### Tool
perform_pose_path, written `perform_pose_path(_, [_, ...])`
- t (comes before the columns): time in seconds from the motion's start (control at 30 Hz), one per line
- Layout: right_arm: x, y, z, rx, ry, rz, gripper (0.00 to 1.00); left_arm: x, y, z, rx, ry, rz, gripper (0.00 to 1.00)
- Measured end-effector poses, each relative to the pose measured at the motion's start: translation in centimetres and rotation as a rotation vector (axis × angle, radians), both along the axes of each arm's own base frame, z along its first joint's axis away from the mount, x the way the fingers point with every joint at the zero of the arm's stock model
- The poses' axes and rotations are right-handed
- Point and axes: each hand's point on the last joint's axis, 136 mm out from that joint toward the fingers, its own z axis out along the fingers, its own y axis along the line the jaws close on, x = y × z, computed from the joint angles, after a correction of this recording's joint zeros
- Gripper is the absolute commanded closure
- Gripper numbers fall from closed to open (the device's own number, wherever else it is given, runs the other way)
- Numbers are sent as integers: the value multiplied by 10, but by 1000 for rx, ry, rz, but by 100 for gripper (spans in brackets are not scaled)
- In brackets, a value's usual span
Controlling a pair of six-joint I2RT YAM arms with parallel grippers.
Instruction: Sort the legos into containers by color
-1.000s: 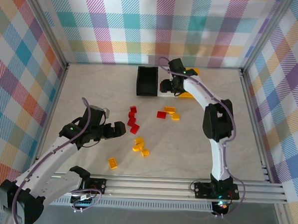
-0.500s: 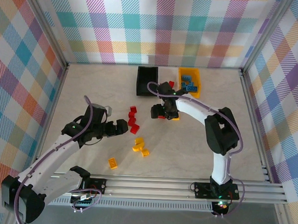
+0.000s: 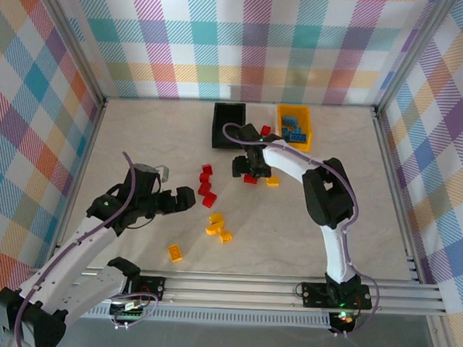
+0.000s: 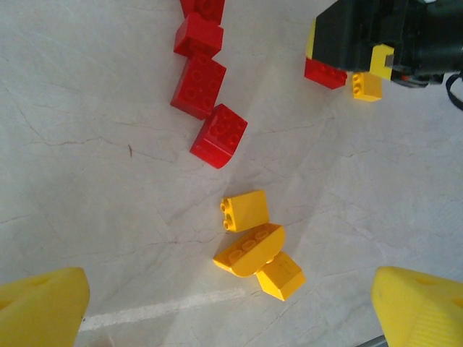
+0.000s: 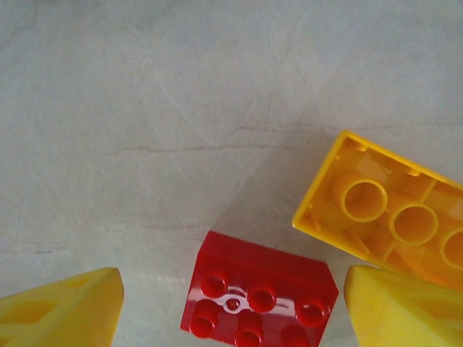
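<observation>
Nearest, the left gripper (image 3: 185, 200) hangs wide apart by the yellow legos (image 4: 249, 249) and red legos (image 4: 206, 87). Farther, the right gripper (image 3: 249, 171) — fingers spread — straddles a red brick (image 5: 257, 296) without touching. Beyond, blue legos (image 3: 294, 133) lie in the yellow bin (image 3: 282, 118).

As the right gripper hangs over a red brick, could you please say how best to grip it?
By its two end faces, straight from above: the red brick lies flat, studs up, between the right gripper's open fingers. The upturned yellow brick crowds one far corner.
</observation>
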Motion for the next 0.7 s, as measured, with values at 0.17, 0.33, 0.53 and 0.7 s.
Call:
perform_pose_path(0.17, [6, -2, -2, -10, -2, -16, 23, 0, 1, -1, 5, 1, 1, 0])
perform_pose_path(0.33, [4, -4, -10, -22, 16, -24, 28, 0, 2, -1, 10, -1, 4, 0])
perform_pose_path(0.53, [1, -6, -16, -24, 32, -38, 34, 2, 3, -2, 13, 2, 11, 0])
perform_pose_path(0.7, [0, -6, -18, -28, 35, -38, 36, 2, 4, -3, 17, 7, 13, 0])
